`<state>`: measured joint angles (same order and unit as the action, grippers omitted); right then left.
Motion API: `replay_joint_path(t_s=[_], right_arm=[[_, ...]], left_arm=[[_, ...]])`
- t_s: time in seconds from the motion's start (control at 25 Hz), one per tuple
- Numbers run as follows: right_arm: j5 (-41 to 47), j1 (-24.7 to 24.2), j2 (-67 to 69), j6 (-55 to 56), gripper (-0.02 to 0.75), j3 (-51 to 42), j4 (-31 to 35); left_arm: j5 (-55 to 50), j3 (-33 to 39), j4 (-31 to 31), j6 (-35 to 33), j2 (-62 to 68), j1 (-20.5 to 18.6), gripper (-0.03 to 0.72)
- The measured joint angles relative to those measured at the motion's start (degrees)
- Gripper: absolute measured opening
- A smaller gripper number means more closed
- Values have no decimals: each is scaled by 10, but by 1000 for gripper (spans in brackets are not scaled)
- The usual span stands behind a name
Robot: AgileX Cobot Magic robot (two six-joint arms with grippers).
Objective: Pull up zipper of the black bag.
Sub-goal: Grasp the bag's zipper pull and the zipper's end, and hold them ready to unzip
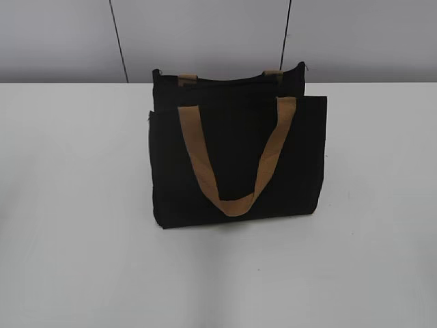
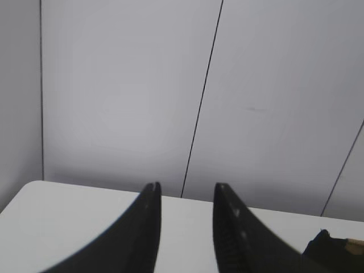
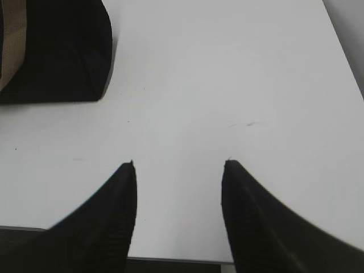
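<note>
The black bag stands upright in the middle of the white table, with a tan strap handle hanging down its front pocket panel. Its zipper pull is too small to make out. Neither gripper shows in the exterior view. In the left wrist view my left gripper is open and empty, facing the back wall, with a corner of the bag at the lower right. In the right wrist view my right gripper is open and empty over bare table, with the bag's corner at the upper left.
The white table spreads wide on both sides of the bag and in front of it. A grey panelled wall stands right behind the table's back edge. The table's near edge shows below my right gripper.
</note>
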<state>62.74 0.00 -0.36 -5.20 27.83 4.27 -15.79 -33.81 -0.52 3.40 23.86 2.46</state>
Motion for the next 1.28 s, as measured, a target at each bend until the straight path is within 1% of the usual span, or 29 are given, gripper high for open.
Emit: replay_joint_path(t_s=[0.32,0.56,0.68,1.0,1.28], right_arm=[[0,0,0,0,381,0,0],[0,0,0,0,381,0,0],[0,0,0,0,381,0,0],[0,0,0,0,381,0,0],[0,0,0,0,381,0,0]], left_arm=[[147,0,-1,-1,153,37,239],[225,1,-1,-1,256,98,239],[260,1,-1,-1,295,117,239],[318,6,-1,2,414,125,239],[446,85,-3,2,483,125,241]])
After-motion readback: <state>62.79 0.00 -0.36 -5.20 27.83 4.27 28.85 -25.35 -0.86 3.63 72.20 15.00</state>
